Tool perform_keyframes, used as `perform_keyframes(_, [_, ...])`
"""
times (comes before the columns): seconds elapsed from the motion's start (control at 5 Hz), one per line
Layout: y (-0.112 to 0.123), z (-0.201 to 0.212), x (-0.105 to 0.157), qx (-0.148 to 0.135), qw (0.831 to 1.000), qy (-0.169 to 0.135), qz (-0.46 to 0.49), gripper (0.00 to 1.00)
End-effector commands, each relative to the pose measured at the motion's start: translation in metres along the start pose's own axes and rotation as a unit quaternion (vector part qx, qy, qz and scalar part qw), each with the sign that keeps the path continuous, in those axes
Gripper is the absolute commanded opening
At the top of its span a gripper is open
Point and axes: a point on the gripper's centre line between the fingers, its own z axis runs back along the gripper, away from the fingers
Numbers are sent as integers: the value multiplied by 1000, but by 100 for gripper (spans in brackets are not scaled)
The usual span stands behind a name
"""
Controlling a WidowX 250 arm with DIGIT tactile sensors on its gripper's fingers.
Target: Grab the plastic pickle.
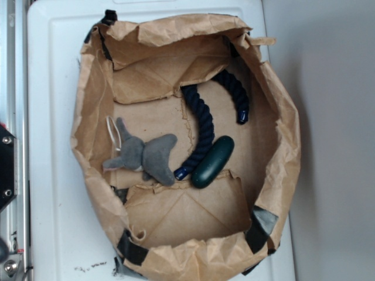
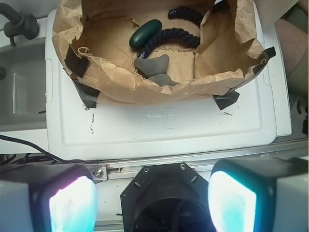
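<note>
Well apart from the wide-spread pincer [image 2: 152,200], the plastic pickle [image 2: 145,33] lies in the paper-lined bin [image 2: 120,87].

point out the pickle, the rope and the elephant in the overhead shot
plastic pickle [image 1: 212,162], exterior view, middle of its green body
navy rope [image 1: 205,124], exterior view, left side of its curve
grey plush elephant [image 1: 147,156], exterior view, centre of its body

End effector [image 2: 152,198] fingertips off-frame
</note>
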Motion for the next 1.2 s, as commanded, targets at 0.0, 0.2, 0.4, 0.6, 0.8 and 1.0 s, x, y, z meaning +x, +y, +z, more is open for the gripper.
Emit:
perform_keyframes(0.0, [0, 0, 0, 0, 1000, 0, 0, 100])
perform_keyframes(0.2, [0, 0, 0, 0, 1000, 0, 0, 100])
perform_keyframes(0.4, [0, 0, 0, 0, 1000, 0, 0, 100])
perform_keyframes(0.6, [0, 0, 0, 0, 1000, 0, 0, 100])
perform_keyframes(0.8, [0, 0, 0, 0, 1000, 0, 0, 100])
perform_keyframes(1.0, [-8, 1, 12, 1, 999, -12, 44, 100])
